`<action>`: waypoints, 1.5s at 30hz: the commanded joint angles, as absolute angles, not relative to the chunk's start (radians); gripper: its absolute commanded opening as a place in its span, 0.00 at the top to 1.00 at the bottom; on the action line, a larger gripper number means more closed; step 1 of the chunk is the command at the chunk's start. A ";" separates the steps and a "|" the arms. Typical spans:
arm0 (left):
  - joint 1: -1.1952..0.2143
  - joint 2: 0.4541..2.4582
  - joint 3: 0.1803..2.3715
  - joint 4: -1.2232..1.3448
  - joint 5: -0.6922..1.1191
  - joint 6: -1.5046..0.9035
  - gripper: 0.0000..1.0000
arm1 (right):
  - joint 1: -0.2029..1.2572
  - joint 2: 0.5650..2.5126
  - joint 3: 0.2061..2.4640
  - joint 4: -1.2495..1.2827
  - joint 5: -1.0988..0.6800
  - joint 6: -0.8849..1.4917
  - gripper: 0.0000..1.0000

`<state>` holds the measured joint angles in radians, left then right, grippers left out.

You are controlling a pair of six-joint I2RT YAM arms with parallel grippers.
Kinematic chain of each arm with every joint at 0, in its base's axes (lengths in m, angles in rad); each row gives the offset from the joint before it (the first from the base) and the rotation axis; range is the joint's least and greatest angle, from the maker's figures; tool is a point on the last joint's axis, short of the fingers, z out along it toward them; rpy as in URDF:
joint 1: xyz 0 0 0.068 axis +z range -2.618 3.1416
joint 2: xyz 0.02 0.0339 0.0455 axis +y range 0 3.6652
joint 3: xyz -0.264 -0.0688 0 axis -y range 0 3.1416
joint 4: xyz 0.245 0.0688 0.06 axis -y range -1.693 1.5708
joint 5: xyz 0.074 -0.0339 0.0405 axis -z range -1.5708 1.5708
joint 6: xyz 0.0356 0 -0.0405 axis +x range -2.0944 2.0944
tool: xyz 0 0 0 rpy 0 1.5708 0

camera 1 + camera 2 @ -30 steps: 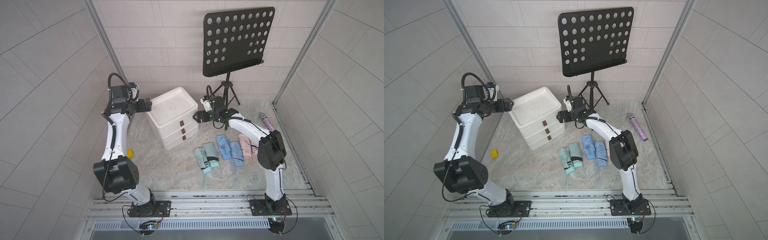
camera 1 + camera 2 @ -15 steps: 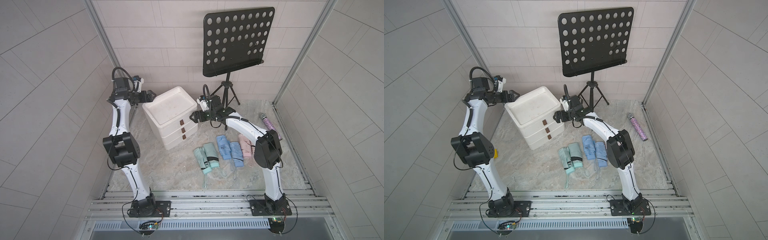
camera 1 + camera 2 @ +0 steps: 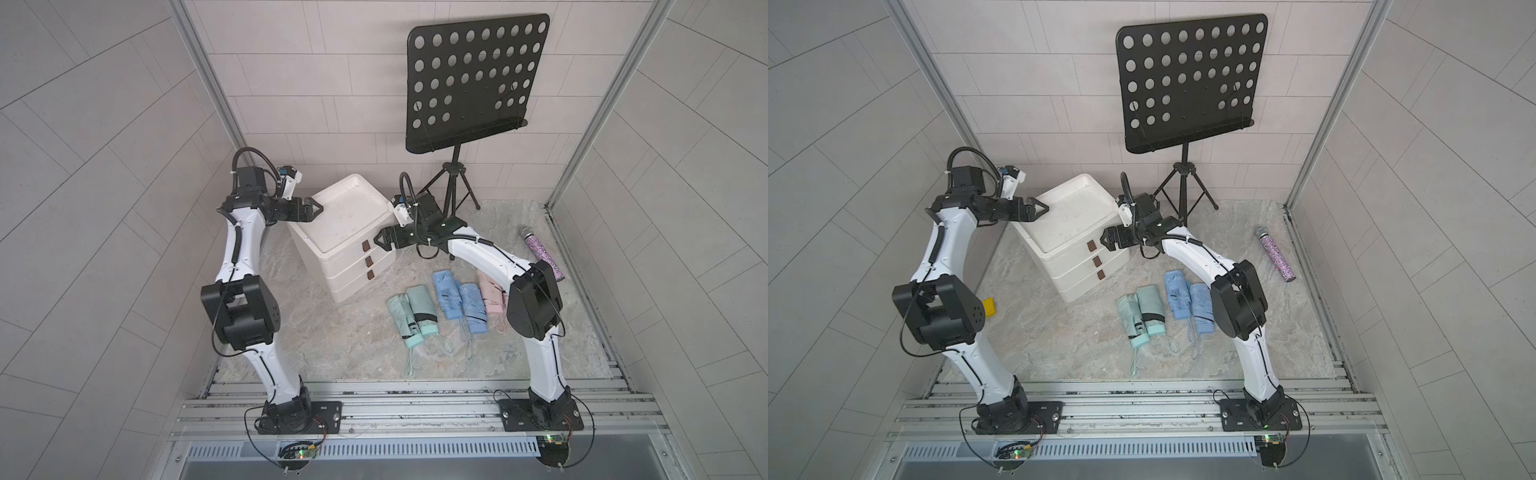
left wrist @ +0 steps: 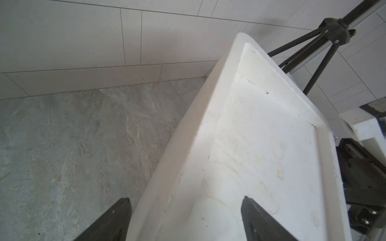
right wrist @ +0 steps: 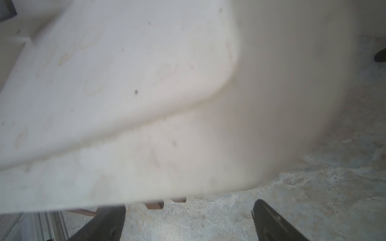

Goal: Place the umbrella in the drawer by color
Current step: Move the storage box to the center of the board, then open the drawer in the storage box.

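Observation:
The white three-drawer unit (image 3: 345,224) (image 3: 1067,220) has brown handles (image 3: 368,261) on its front. On the floor beside it lie two mint umbrellas (image 3: 409,311) (image 3: 1144,309), two blue umbrellas (image 3: 453,295) (image 3: 1183,295) and two pink umbrellas (image 3: 490,293), which my right arm partly hides. My left gripper (image 3: 318,206) (image 4: 184,199) is open, its fingers either side of the unit's (image 4: 261,146) top left rim. My right gripper (image 3: 379,241) (image 5: 190,204) is open and empty at the unit's (image 5: 125,83) front right corner, near the top handle.
A black music stand (image 3: 469,83) on a tripod stands behind the drawer unit. A glittery microphone (image 3: 542,257) lies by the right wall. A small yellow object (image 3: 988,306) sits on the floor behind my left arm. Metal rails run along the front edge.
My left arm has edged a little further over the drawer unit's top rim, and its jaws have narrowed a little. My right gripper has edged left toward the unit's front corner.

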<state>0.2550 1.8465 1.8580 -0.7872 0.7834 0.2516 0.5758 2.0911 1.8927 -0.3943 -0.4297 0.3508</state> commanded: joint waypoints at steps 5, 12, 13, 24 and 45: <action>0.256 1.681 1.728 -0.841 0.789 0.320 0.11 | 0.572 2.078 1.931 -0.443 -0.433 0.314 0.02; 0.284 1.683 1.761 -0.804 0.772 0.222 0.10 | 0.541 1.918 1.755 -0.346 -0.431 0.404 0.02; 0.286 1.689 1.773 -0.812 0.777 0.217 0.10 | 0.539 1.875 1.698 -0.301 -0.440 0.427 0.02; 0.279 1.675 1.718 -0.765 0.806 0.206 0.12 | 0.543 1.745 1.336 0.250 -0.659 0.906 0.09; 0.222 1.649 1.681 -0.740 0.788 0.182 0.21 | 0.607 1.956 1.334 0.575 -0.687 1.202 0.25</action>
<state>0.2359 1.6855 1.6951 -0.7345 0.7700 0.1875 0.6006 1.9354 1.3045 0.4934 -0.6746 1.1404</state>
